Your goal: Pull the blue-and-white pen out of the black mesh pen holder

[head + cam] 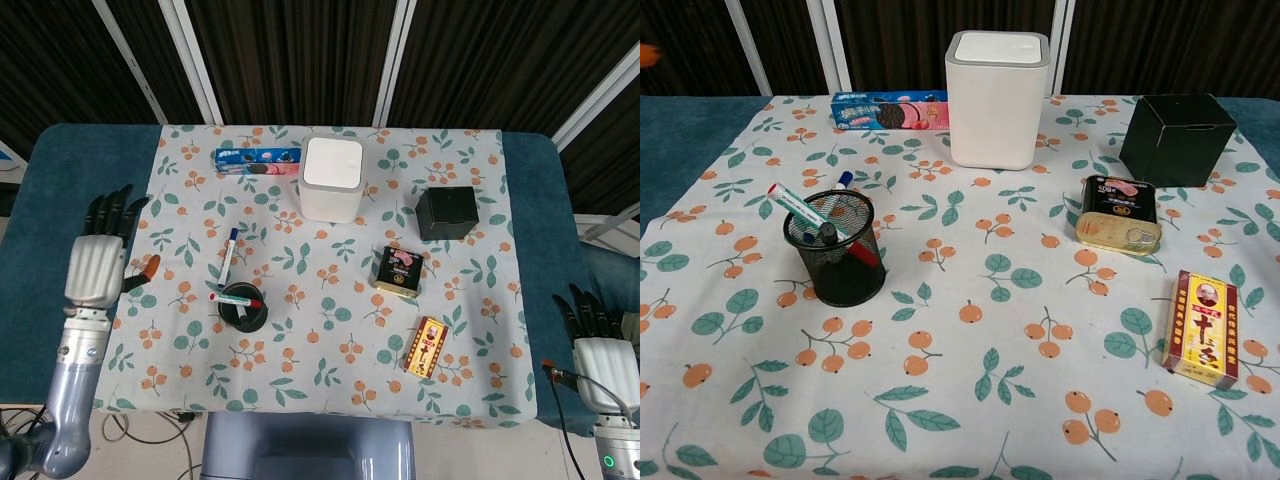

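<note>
The blue-and-white pen (229,254) lies flat on the patterned cloth just behind the black mesh pen holder (243,307); the chest view shows only its blue cap (845,180) past the holder (835,248). A red-and-white marker (820,226) still leans in the holder. My left hand (98,260) hovers over the table's left edge, fingers spread, holding nothing. My right hand (594,350) rests off the table's right front corner, fingers apart and empty.
A white bin (332,179) and a blue cookie box (258,158) stand at the back. A black box (447,212), a dark tin (400,269) and a yellow-red packet (426,345) occupy the right half.
</note>
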`<state>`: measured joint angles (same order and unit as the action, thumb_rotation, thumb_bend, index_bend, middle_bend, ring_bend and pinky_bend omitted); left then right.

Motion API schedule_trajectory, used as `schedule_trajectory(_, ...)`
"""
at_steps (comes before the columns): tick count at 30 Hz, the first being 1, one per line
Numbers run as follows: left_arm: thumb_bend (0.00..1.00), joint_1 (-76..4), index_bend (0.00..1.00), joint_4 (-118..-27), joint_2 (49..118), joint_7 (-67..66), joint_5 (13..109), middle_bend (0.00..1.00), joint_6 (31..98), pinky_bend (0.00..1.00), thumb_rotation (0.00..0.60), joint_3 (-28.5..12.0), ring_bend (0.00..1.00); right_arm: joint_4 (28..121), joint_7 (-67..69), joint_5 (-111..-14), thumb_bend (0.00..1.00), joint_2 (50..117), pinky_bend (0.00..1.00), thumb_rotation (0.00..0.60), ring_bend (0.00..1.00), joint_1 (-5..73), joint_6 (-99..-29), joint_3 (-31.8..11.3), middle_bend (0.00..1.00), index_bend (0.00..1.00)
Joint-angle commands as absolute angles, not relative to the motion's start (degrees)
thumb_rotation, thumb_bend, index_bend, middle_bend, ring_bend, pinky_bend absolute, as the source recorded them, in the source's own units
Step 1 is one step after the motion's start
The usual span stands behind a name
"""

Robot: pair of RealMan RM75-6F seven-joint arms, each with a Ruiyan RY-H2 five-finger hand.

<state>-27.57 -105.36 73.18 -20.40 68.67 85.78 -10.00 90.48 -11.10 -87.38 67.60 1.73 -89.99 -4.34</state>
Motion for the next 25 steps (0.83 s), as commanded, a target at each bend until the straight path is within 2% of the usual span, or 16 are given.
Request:
schedule_trajectory(1, 0.26, -21.5, 0.13, -107.4, 68.8, -16.0, 70.5, 0.0, 88.0, 0.0, 0.6, -5.2, 0.0, 90.5, -11.2, -87.5, 0.19, 67.6, 0.2, 0.6, 0.07, 1.7, -90.1, -4.3, 0.0, 0.13)
schedule_trajectory(5, 0.26, -16.6, 0.13, -104.1, 66.3, -6.6, 74.0, 0.0, 88.5, 0.0, 0.6, -1.4, 0.0, 90.3, -11.2, -87.7, 0.19, 67.7, 0.2, 0.6, 0.07, 1.7, -90.2, -4.2, 0.0, 0.13)
schedule_trajectory(9, 0.26, -12.9, 0.13, -99.6, 66.7, -2.7, 75.3, 0.0, 90.2, 0.0, 0.6, 0.4, 0.0, 90.3, -11.1, -87.9, 0.19, 67.7, 0.2, 0.6, 0.07, 1.7, -90.3, -4.3, 0.0, 0.13)
schedule_trajectory(15, 0.26, -10.5, 0.13, -93.9, 68.3, 2.6, 75.7, 0.0, 89.2, 0.0, 0.6, 0.6, 0.0, 90.2, -11.0, -88.1, 0.19, 67.8, 0.2, 0.6, 0.07, 1.7, -90.5, -4.3, 0.0, 0.13)
schedule_trajectory(25, 0.26, -8.8, 0.13, -92.2, 67.9, 6.4, 78.5, 0.0, 89.5, 0.0, 0.6, -0.9, 0.0, 90.1, -10.9, -88.2, 0.19, 67.8, 0.2, 0.6, 0.07, 1.7, -90.5, -4.3, 0.0, 0.13)
